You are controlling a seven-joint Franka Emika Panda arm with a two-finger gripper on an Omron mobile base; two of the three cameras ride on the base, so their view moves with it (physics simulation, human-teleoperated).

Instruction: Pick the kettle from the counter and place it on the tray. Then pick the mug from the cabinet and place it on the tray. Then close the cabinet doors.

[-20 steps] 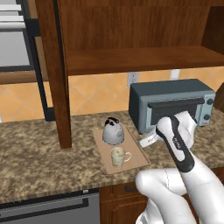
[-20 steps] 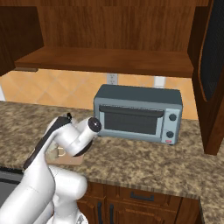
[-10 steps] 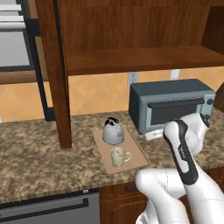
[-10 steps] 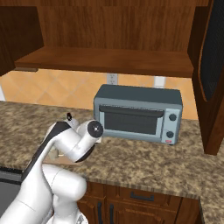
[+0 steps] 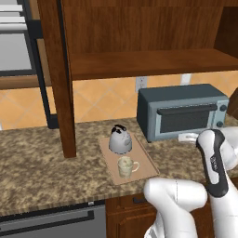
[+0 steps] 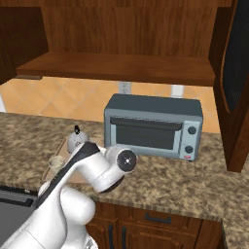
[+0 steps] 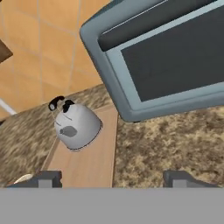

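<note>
Jaws: the gripper (image 7: 111, 177) stood wide, holding nothing.
Below: counter (image 7: 175, 140), beside the tray (image 7: 87, 162).
Loaded: kettle (image 5: 120, 139) and mug (image 5: 125, 167) sat on the tray (both placements look done).
Doors: the left cabinet door (image 5: 58, 79) hung open.
Advice: it should push each panel's outer face steadily.

Flat, even rendered light, bright and clean across every view.
No glare or blur anywhere; the dark reddish-brown wooden wall cabinet (image 5: 139, 37) sits dim inside, and the squat silver-grey kettle (image 7: 76, 124) throws only a faint soft shadow on the light wooden tray (image 7: 87, 162).
</note>
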